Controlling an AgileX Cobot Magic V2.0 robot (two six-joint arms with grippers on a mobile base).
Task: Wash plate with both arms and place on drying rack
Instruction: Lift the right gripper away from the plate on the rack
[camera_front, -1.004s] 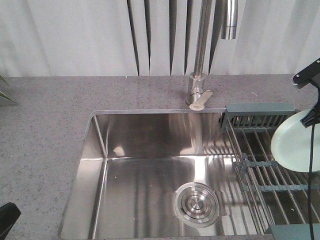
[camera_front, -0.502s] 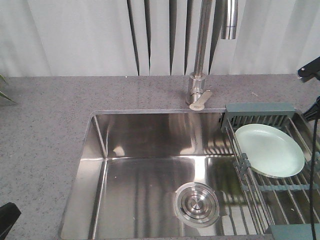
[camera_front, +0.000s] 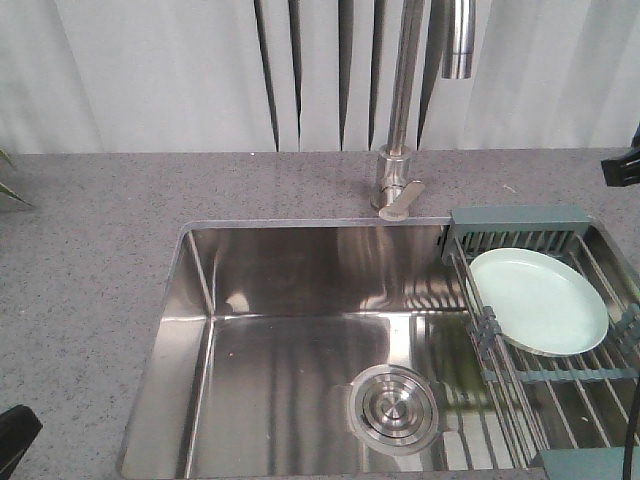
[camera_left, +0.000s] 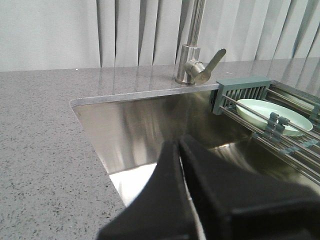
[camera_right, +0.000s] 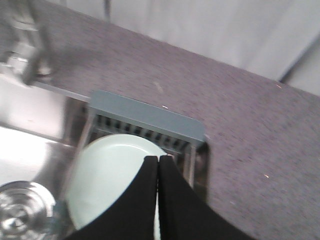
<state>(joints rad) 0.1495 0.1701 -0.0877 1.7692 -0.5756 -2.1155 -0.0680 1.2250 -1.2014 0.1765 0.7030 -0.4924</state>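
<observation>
front view – high, looks down on sink (camera_front: 300, 340) and faucet (camera_front: 400, 150); left wrist – low over counter, faces rack (camera_left: 265, 115); right wrist – close above rack, looking down; shared – plate (camera_front: 538, 300) on rack

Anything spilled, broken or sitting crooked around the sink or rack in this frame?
Nothing stands out. The plate lies face up on the drying rack wires, whole and clean-looking, and the sink basin is bare and dry-looking. Both claws, left and right, are shut and empty.
</observation>
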